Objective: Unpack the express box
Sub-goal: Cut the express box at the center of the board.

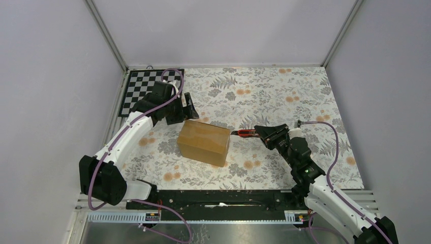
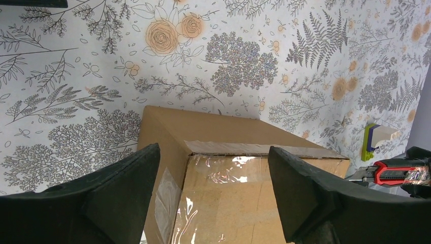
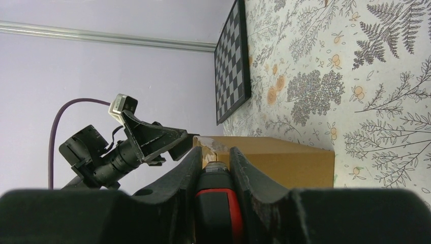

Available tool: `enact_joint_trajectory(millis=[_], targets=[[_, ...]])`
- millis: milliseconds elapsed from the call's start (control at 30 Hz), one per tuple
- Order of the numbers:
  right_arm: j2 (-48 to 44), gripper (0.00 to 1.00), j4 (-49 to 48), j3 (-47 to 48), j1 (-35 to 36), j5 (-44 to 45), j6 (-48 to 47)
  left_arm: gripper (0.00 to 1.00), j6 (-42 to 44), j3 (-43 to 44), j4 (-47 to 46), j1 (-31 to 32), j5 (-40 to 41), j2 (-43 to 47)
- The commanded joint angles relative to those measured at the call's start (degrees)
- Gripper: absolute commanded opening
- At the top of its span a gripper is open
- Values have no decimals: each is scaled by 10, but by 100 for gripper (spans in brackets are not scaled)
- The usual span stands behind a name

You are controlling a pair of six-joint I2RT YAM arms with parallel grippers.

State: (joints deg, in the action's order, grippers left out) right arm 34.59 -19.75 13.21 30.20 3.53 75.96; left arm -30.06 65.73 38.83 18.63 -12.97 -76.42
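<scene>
Brown express box (image 2: pixel 167 127); left wrist reveals glossy tape (image 2: pixel 223 175).

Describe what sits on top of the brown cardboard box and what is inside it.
Only clear tape shows on the express box, along its seams; nothing rests on top. Its flaps are shut, so the contents are hidden.

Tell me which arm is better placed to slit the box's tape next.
Right, probably: the right hand grips the red-handled cutter, blade toward the express box. The left hand hangs open by the box's far corner.
</scene>
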Motion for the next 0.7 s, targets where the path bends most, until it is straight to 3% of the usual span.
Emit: enact_joint_trajectory(millis=[0,667], targets=[[-9,0,-22,4,-2,0,8,84,-4,-4,-30,-4,-14,14],[8,0,-55,-4,-1,-3,22,84,-5,-4,-33,-4,-17,10]])
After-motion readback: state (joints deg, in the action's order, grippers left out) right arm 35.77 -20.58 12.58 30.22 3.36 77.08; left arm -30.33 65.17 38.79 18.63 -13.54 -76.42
